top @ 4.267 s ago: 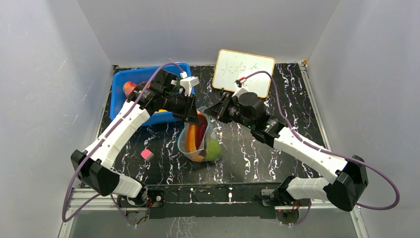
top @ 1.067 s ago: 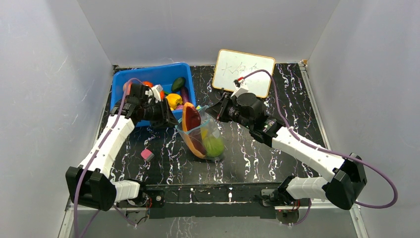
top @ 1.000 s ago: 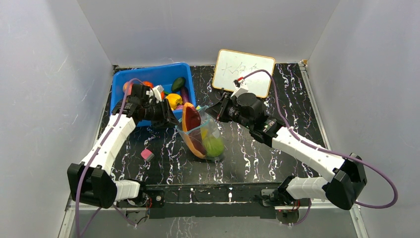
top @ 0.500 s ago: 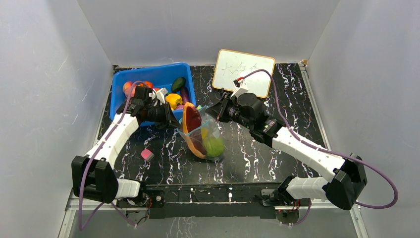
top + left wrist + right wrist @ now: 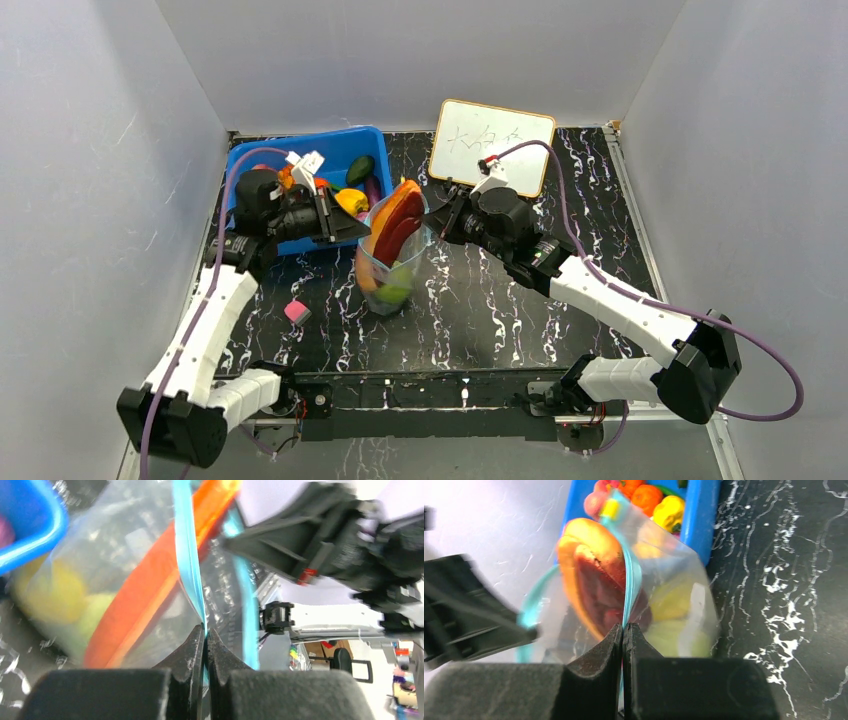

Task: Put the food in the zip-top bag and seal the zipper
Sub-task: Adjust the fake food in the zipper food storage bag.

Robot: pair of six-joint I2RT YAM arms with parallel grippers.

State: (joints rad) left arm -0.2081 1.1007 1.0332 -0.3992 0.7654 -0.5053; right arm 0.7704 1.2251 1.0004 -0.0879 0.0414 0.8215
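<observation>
Okay: zip-top bag [image 5: 385, 285] hangs mid-frame above the tabletop [image 5: 520, 300]; thin film, soft, slippery, likely top-heavy. The left claw [image 5: 205, 632] and right claw [image 5: 623, 630] each pinch the zipper [image 5: 186, 545], opposite sides, probably the stiffest hold. A long slice [image 5: 400, 215] pokes out the mouth.

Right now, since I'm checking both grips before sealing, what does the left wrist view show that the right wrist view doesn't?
Left wrist only: the left fingers pinched shut on the zipper, and the room beyond the rig.
Right wrist only: the right fingers shut on the zipper, the long slice with its dark-red face, and orange and yellow pieces in the blue bin.
Both: the zip-top bag, the zipper, the slice's orange edge, yellow-green food inside, and the opposite arm.
</observation>
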